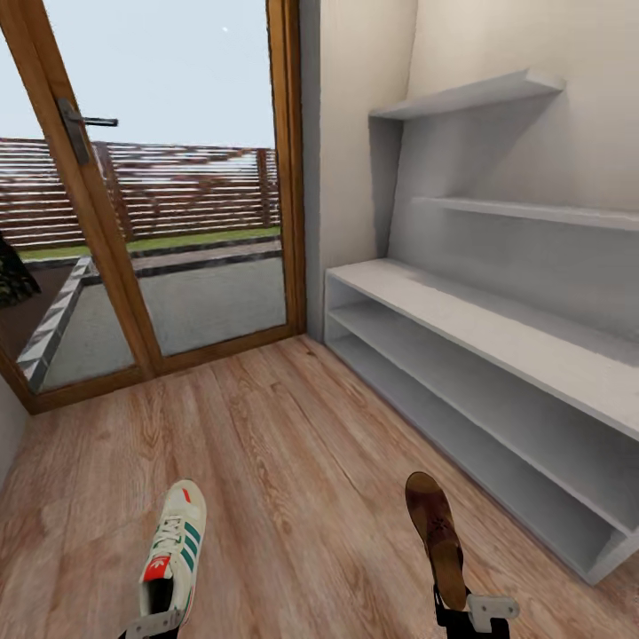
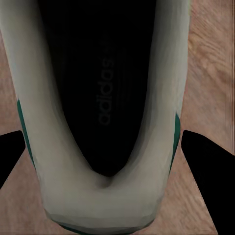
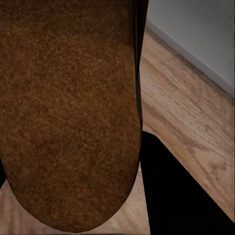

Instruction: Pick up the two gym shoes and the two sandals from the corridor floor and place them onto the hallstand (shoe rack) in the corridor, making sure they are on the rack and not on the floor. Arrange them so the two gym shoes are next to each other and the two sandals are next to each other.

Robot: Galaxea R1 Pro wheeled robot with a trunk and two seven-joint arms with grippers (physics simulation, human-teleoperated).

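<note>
Step in hand: transport of two items toward the hallstand, which occupies the right half of the head view, its top surface and two lower shelf slots bare.

Left gripper (lower left edge of the head view): closed on the heel end of a gym shoe, which projects forward above the corridor floor. The left wrist view shows the dark fingers on either side of the shoe's heel, apparently in contact with it, with the black insole facing the camera.

Right gripper (lower right-centre edge): gripping the heel end of a sandal, toe pointing forward. The right wrist view shows the tan insole and one dark finger beside it; the grey base of the hallstand appears at that frame's upper right.

The second gym shoe and second sandal are not accounted for here.

Next move, as judged: bring each arm over the hallstand, lower each item until fully supported, then release. Leave free space beside each item, so that its partner can be placed adjacent later.
</note>
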